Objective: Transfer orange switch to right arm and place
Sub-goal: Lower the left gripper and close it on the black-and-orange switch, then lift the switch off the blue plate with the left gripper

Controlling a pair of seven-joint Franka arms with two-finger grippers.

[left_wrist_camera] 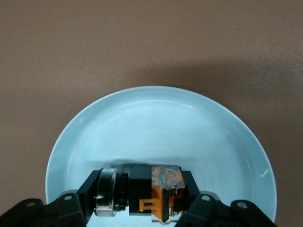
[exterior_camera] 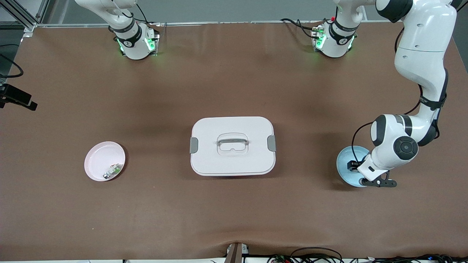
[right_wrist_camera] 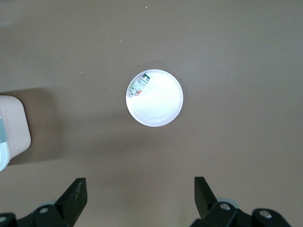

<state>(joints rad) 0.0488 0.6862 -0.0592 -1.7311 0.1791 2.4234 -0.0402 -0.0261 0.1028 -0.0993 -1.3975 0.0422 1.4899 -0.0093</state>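
Orange switch (left_wrist_camera: 158, 191) sits between the left hand's (left_wrist_camera: 142, 210) fingers — gripped, over the blue plate (left_wrist_camera: 156, 123); right hand (right_wrist_camera: 139, 201) wide.

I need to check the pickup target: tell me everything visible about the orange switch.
The orange switch is a small blocky part: black body, orange middle section, silver ring on one end. It looks plastic with a metal collar. It lies on its side in the light blue plate, between the left gripper fingers, at the left arm's end of the table.
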